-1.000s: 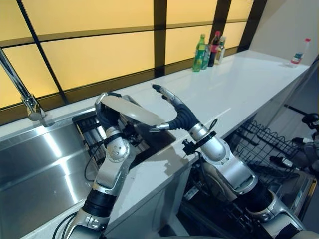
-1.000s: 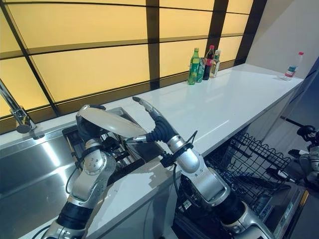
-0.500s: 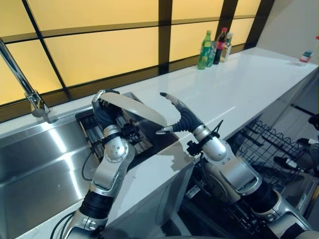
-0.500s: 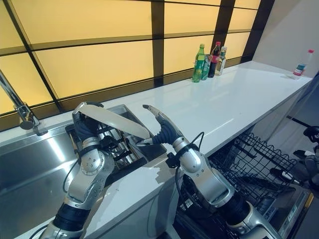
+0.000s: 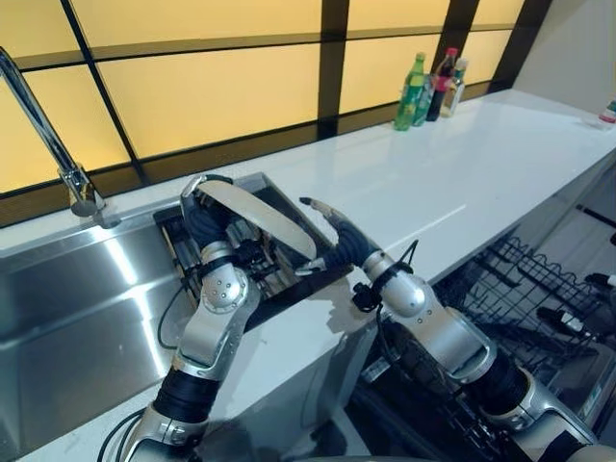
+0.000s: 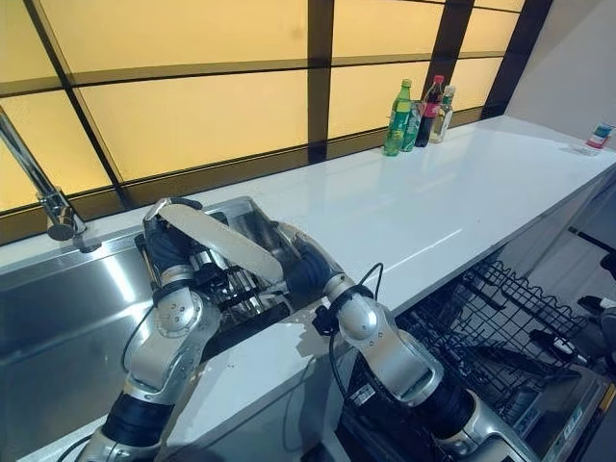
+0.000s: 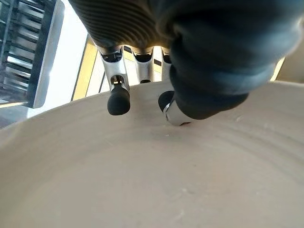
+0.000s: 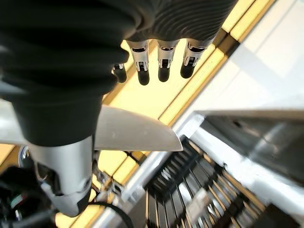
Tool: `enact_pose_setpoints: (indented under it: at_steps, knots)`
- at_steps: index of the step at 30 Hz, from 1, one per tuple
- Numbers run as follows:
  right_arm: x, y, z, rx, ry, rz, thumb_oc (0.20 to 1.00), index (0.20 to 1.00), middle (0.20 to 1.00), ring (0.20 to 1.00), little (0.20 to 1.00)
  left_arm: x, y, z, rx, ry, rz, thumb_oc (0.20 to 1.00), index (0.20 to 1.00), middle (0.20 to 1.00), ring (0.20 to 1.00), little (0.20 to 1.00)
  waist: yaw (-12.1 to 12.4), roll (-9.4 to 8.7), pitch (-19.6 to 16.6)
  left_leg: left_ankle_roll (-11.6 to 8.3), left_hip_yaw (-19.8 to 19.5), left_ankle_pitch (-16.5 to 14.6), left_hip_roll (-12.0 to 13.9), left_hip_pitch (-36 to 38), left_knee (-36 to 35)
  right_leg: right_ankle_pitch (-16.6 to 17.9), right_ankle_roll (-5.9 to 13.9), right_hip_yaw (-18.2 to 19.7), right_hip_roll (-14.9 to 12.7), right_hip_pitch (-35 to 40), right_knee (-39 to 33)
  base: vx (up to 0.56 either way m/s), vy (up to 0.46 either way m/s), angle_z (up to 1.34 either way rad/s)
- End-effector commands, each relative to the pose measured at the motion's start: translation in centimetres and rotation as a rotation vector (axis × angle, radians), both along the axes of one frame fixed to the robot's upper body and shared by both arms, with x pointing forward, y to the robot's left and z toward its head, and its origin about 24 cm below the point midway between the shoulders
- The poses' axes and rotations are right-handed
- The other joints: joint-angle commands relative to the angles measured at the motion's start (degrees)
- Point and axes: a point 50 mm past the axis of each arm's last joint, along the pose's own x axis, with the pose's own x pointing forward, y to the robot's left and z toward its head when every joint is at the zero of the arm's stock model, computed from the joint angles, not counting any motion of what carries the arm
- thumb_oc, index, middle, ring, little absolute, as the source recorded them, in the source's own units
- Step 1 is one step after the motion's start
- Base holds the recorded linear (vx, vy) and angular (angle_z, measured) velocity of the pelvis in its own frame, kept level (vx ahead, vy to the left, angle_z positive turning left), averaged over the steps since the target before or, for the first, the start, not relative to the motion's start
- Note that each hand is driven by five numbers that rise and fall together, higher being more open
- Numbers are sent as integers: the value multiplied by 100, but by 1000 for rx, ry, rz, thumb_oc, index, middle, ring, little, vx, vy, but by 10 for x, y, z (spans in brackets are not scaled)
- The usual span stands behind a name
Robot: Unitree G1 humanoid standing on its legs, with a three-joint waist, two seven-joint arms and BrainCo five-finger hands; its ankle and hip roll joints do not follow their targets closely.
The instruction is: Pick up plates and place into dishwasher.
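White plate (image 5: 258,217) up over drying rack (image 5: 260,265), pinched at far rim in your left hand (image 5: 204,223). Right hand (image 5: 332,236) spread wide at near rim, not gripping. Handover step: clamp right, release left, swing toward dishwasher rack (image 5: 520,294).

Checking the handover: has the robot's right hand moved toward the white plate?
Yes. The right hand has closed in on the round white plate, above the dark dish rack.
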Motion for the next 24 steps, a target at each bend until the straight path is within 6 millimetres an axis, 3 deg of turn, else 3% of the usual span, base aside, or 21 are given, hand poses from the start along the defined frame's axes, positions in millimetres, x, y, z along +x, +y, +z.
enact_pose_setpoints:
  at_steps: [1, 14, 24]
  knots:
    - [0, 34, 49, 109, -169, 92, 1000, 1000, 1000, 1000, 1000, -6, -48, 37, 45, -182, -288, 200, 200, 200, 200, 200, 120, 26, -105, 134, -65, 612, -315, -348, -327, -620, 211, -178, 24, 672, 138, 44, 8, 5]
    - [1, 49, 35, 100, -86, 124, 1000, 1000, 1000, 1000, 1000, -7, -67, 41, 91, -218, -341, 200, 200, 200, 200, 200, 202, -16, -153, 161, -98, 600, -315, -349, -327, -655, 187, -244, 0, 680, 162, 33, 4, 4]
    - [3, 43, 39, 138, -112, 69, 1000, 1000, 1000, 1000, 1000, -7, -69, 32, 88, -174, -341, 200, 200, 200, 200, 200, 196, -24, -152, 155, -48, 588, -293, -350, -327, -640, 199, -227, 6, 650, 154, 2, -1, 0]
